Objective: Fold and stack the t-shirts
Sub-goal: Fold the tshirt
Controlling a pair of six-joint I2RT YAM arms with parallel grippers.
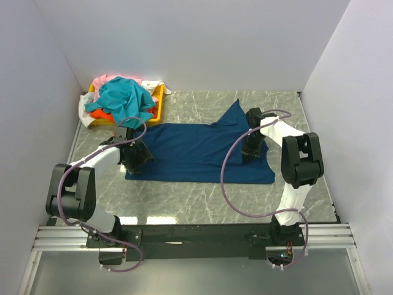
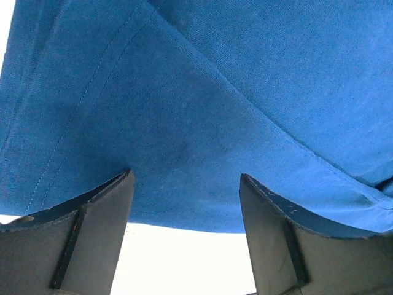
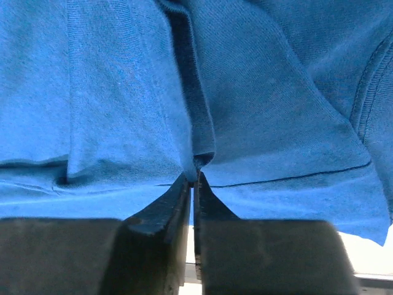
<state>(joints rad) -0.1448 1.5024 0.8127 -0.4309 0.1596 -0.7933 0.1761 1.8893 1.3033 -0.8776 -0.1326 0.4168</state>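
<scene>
The navy blue t-shirt (image 1: 196,153) lies spread on the marble table, with one part raised in a peak near the right arm. My left gripper (image 1: 136,158) is open at the shirt's left edge; in the left wrist view its fingers (image 2: 92,227) straddle the hem of the shirt (image 2: 202,110). My right gripper (image 1: 252,149) is shut on a pinched fold of the navy shirt (image 3: 196,161) at its right side. The teal t-shirt (image 1: 126,98), orange t-shirt (image 1: 101,115), pink t-shirt (image 1: 110,78) and white t-shirt (image 1: 86,107) lie heaped at the back left.
The heap of shirts sits in a shallow yellow tray (image 1: 161,98) at the back left corner. White walls enclose the table on three sides. A black rail (image 1: 196,233) with the arm bases runs along the near edge.
</scene>
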